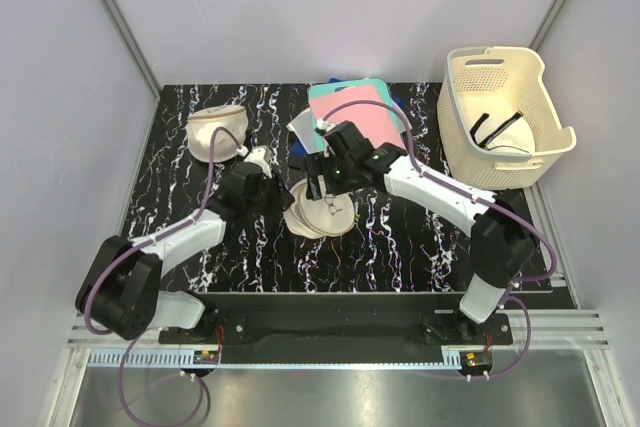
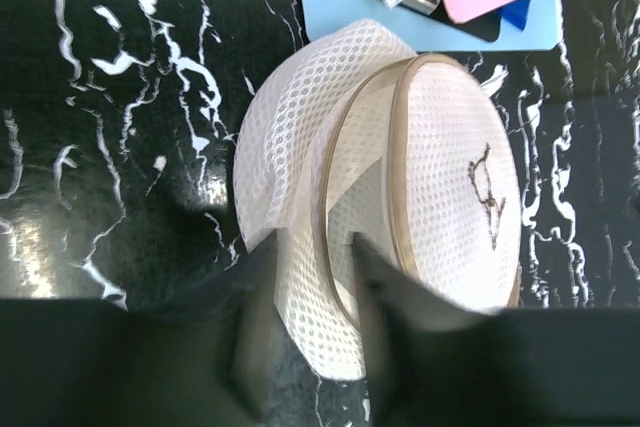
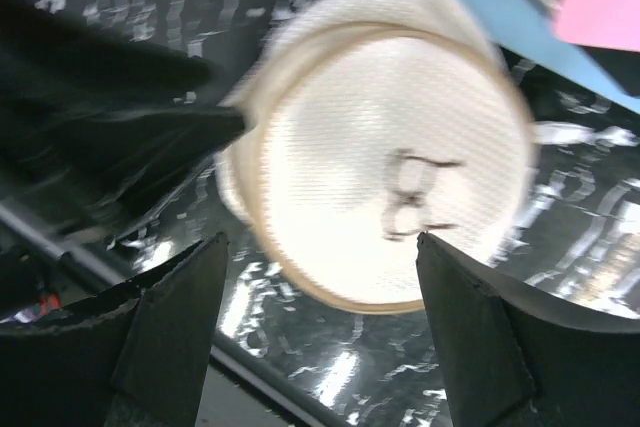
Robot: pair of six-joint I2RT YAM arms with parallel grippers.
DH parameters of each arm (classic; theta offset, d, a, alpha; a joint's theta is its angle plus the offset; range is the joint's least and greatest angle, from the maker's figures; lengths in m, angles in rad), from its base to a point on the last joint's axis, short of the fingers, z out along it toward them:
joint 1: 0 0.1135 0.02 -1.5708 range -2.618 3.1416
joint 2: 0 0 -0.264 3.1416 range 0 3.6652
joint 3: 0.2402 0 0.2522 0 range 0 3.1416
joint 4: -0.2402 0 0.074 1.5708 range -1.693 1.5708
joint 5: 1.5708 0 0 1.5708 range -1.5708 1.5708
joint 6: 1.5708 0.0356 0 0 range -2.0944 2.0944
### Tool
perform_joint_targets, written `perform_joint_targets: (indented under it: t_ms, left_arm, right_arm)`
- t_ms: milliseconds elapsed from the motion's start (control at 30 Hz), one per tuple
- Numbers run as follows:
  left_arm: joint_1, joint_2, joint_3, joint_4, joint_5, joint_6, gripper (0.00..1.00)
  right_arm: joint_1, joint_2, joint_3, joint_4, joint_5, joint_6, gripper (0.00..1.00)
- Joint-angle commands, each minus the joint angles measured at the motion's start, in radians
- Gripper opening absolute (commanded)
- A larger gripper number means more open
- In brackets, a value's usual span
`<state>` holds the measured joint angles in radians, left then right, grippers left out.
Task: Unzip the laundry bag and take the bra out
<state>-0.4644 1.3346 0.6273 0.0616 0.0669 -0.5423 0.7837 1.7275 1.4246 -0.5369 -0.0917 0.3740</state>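
The laundry bag (image 1: 322, 213), a round cream mesh pouch with a dark squiggle (image 2: 488, 192) on its face, lies on the black marbled table between both grippers. Its rim stands parted at the left side, and a smooth pale surface (image 2: 368, 209) shows in the gap; I cannot tell if it is the bra. My left gripper (image 2: 312, 247) is partly open, its fingers astride the lower mesh rim. My right gripper (image 3: 320, 247) hangs wide open above the bag's face (image 3: 400, 157), holding nothing. Thin black straps (image 1: 497, 127) lie inside the basket.
A cream perforated basket (image 1: 455, 122) stands at the back right. Pink, teal and blue folders (image 1: 358, 107) lie just behind the bag. A second plain cream pouch (image 1: 215, 132) sits at the back left. Grey walls close in both sides.
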Motion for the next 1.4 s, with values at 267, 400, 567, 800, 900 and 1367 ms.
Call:
perform_joint_targets:
  t_ms: [267, 400, 567, 800, 900, 1367]
  left_arm:
    - [0.004, -0.273, 0.081, -0.219, -0.239, 0.018, 0.99]
    - [0.070, -0.366, 0.152, -0.376, -0.248, 0.021, 0.99]
    - [0.187, -0.480, 0.184, -0.454, -0.259, 0.036, 0.99]
    - [0.205, -0.537, 0.235, -0.516, -0.257, 0.093, 0.99]
    - [0.205, -0.545, 0.244, -0.528, -0.260, 0.108, 0.99]
    - [0.205, -0.595, 0.256, -0.548, -0.286, 0.128, 0.99]
  right_arm:
    - [-0.334, -0.224, -0.275, 0.152, -0.103, -0.010, 0.85]
    - [-0.423, -0.340, -0.343, 0.157, -0.103, -0.032, 0.89]
    - [-0.517, -0.465, -0.417, 0.157, -0.092, -0.056, 0.96]
    - [-0.597, -0.612, -0.467, 0.155, -0.117, -0.081, 1.00]
    - [-0.603, -0.628, -0.475, 0.156, -0.132, -0.072, 1.00]
    - [-0.607, -0.637, -0.480, 0.155, -0.125, -0.073, 1.00]
